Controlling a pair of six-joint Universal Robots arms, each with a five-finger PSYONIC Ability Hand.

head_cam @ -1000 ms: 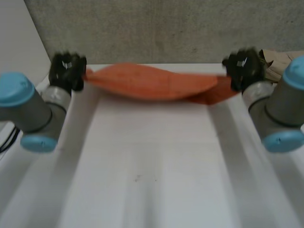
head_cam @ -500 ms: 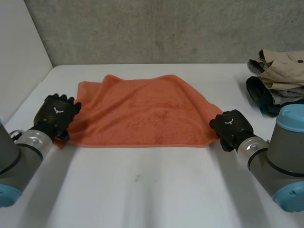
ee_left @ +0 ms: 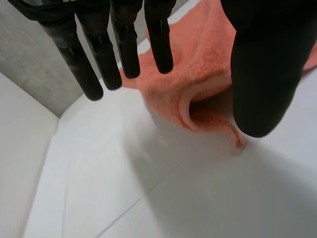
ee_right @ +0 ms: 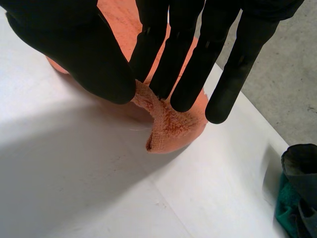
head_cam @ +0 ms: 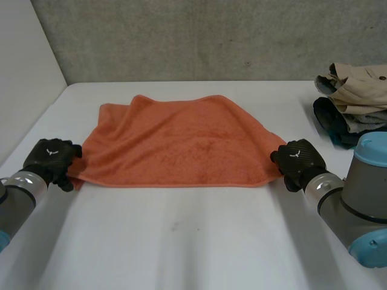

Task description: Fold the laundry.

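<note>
Left hand (head_cam: 51,158) noted just off the near-left corner of the orange towel (head_cam: 181,142), low over the white table (head_cam: 199,241). In its wrist view the fingers (ee_left: 99,59) are held straight and spread, and the thumb (ee_left: 265,74) is set well apart from them. Nothing is gripped. The towel's corner (ee_left: 208,114) is seen beneath the hand as a small curled loop lying on the table. The towel is spread mostly flat across the far middle of the table, with a rumpled fold at its far-left corner and its near edge running straight between the two hands. Right hand (head_cam: 297,158) recorded at the towel's near-right corner. There the corner (ee_right: 168,129) is drawn up off the table and pinched between the thumb (ee_right: 89,54) and the straight fingers (ee_right: 178,64). A pile of clothes (head_cam: 354,103), beige on top with dark and teal pieces below, is seen well apart from the towel, beyond the right hand by the grey wall (head_cam: 211,36).
</note>
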